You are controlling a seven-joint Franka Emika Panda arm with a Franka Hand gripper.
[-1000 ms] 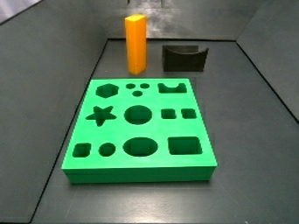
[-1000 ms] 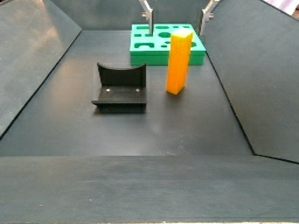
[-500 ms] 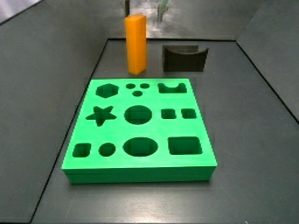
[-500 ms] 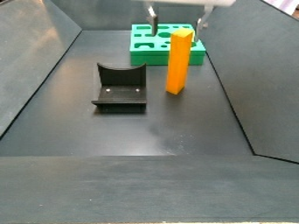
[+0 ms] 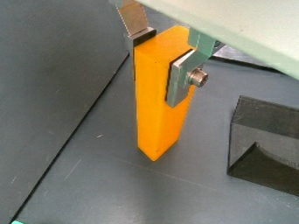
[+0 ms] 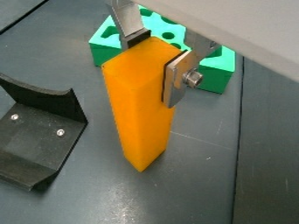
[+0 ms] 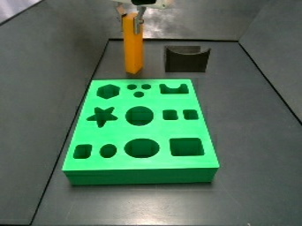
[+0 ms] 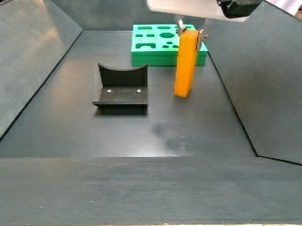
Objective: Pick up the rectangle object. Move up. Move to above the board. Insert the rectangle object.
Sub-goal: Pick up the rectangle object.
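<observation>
Step in hand, by my read: pick-up, right at the grasp. The end effector (image 6: pixel 149 59) is at the top of the tall plain orange square-section block (image 6: pixel 138 105), which stands upright on the dark bench (image 7: pixel 253 115) near its far edge, between the thick bright green slab with shaped cut-outs (image 7: pixel 141 128) and the back wall in a side view.

In both wrist views the flat silver finger plates (image 5: pixel 184 74) bracket the block's upper end on opposite faces. They look to be touching it, so you're pinching the orange block or a hair from it; I can't tell clamping force. The block's base still looks seated on the bench (image 5: pixel 70 105), so no lift yet.

The short dark block with the curved notch (image 7: pixel 185 58) sits just beside the orange block, apart from it, no contact.

Next call:
- Confirm the pinch is firm before rising; the grip is high on a long piece, so it could swing or slip.
- Go straight up until the block's bottom end clears the green slab's top face.
- Then traverse over the slab (image 8: pixel 160 44) to a square cut-out (image 7: pixel 185 146). Which hole fits, I can't tell from here.
</observation>
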